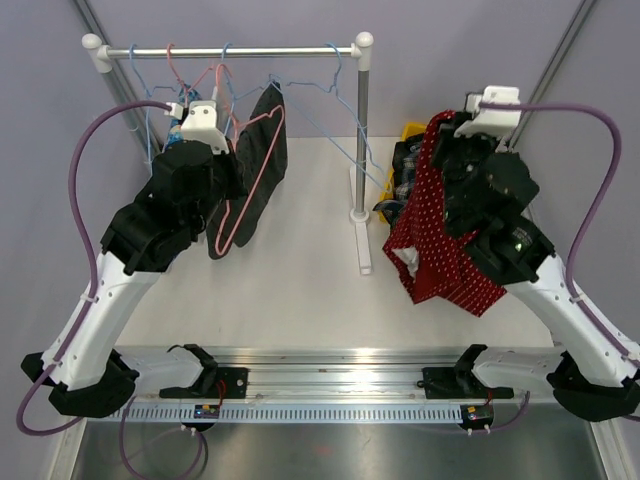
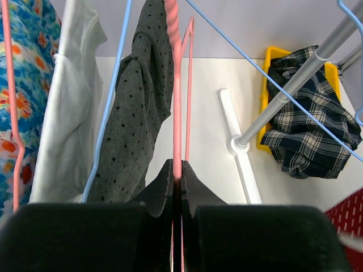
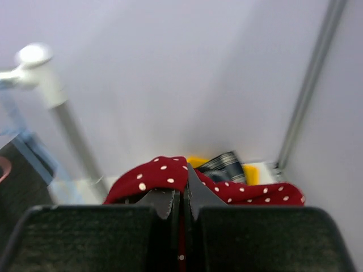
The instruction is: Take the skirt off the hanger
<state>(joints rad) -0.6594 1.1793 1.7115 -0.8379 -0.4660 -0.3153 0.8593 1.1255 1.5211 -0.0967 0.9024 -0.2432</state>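
On the right side of the bench, your right fingers are pinched fully together on the red polka-dot skirt. The cloth bunches over them and hangs down in front of the right arm, held up off the bench. It's clear of every hanger, well apart from the rail. Just behind it sits the yellow bin with a plaid garment heaped inside.

Over on the left, your left fingers are closed tight on the pink hanger, its wire running straight up from between them. The hanger tilts out from the rail beside a dark dotted garment; I can't tell whether that garment is on the pink hanger or the blue one next to it. Further left hang a white garment and a floral one.
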